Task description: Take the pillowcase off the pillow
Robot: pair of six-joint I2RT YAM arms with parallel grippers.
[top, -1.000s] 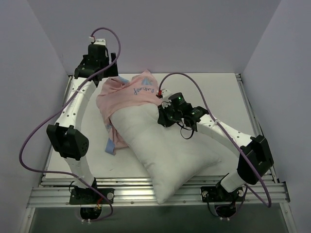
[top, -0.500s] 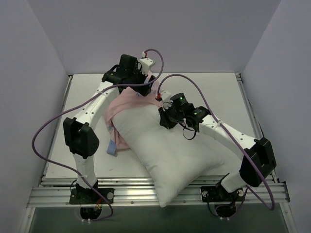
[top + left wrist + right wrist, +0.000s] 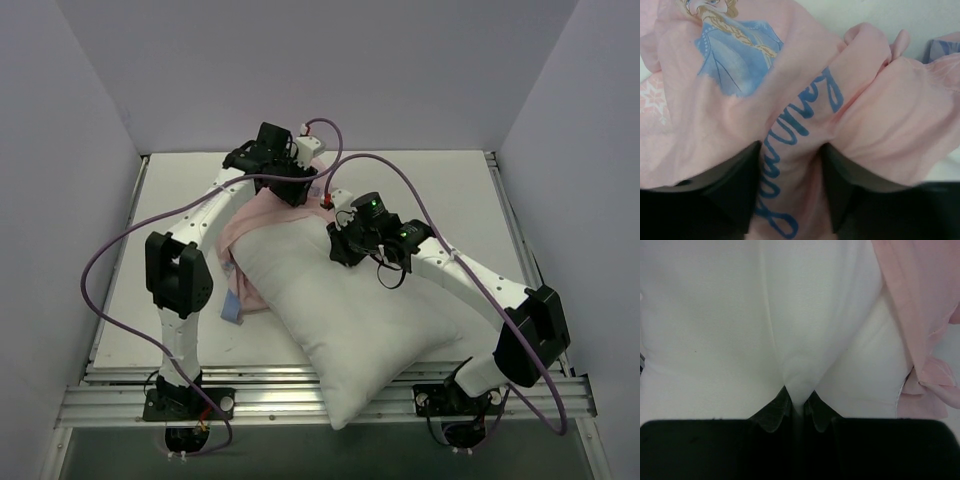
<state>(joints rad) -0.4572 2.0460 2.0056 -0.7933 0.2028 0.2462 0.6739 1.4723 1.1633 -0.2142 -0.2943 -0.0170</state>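
Now the left hand (image 3: 790,149), fingers apart, straddles a fold of the pillowcase (image 3: 867,125) at the far end of the pillow (image 3: 715,315); nearer, the right hand (image 3: 799,402) pinches the pillow tight.

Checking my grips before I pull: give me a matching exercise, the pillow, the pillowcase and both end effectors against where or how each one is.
Things:
1 pillow
2 pillowcase
3 left end effector
4 right end effector

States:
A straddling a pink fold with blue script
B shut, pinching white fabric
C bunched pink side out at the far end
D lying diagonally, mostly bare

Pairs: 1-D, 2-C, 3-A, 4-B
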